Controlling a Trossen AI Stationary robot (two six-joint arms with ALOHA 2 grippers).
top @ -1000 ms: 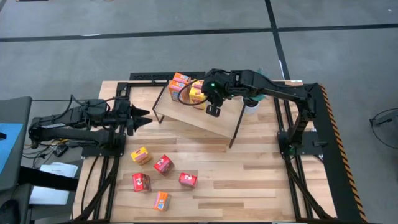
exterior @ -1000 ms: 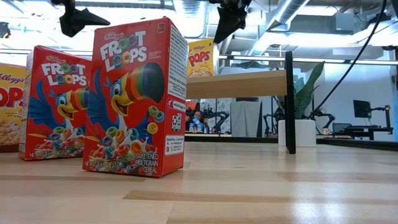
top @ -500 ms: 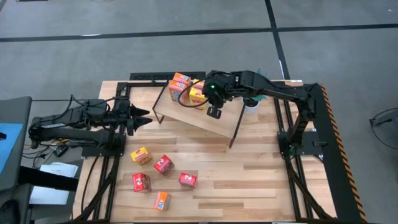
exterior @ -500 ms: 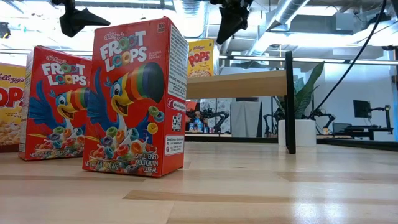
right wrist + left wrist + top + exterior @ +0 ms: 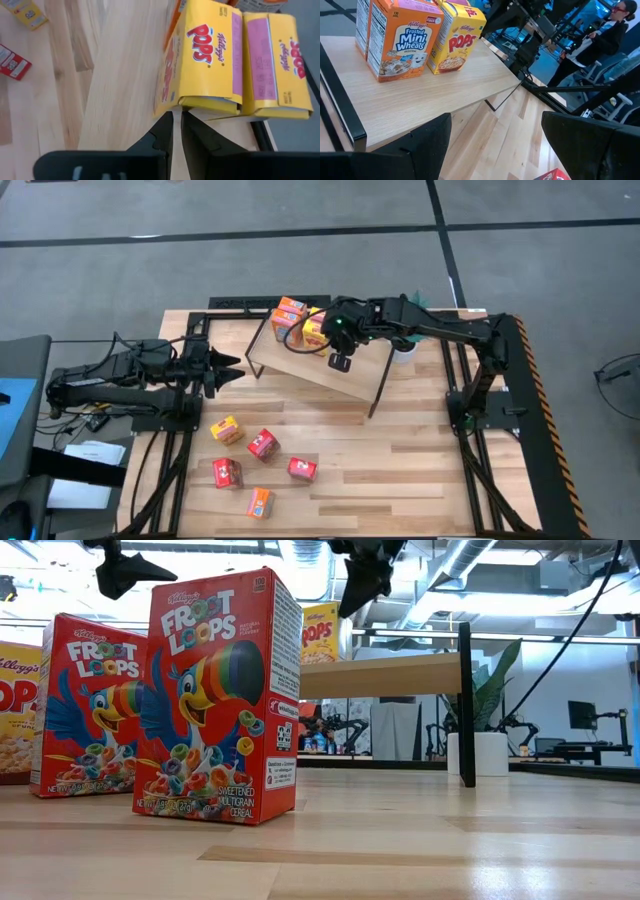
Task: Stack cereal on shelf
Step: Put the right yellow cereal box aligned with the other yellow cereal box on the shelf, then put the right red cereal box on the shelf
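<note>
The small cardboard cereal boxes fall into two groups. Several orange and yellow boxes stand on the wide light-wood shelf on thin black legs, among them a yellow Pops box and an orange Mini-Wheats box. Five more red, orange and yellow boxes lie loose on the wooden plank counter, well apart from the shelf.

Judged by appearance, each box is light, thin-walled and hollow. It should crush under a hard squeeze and tip easily. The printed card looks smooth, so it may slip. Take hold across the two narrow side faces, near mid-height, with moderate force.

The right gripper sits over the shelf, just beside the yellow Pops box, its jaws together and holding nothing. The left gripper waits beside the shelf's left end, jaws apart and empty.
</note>
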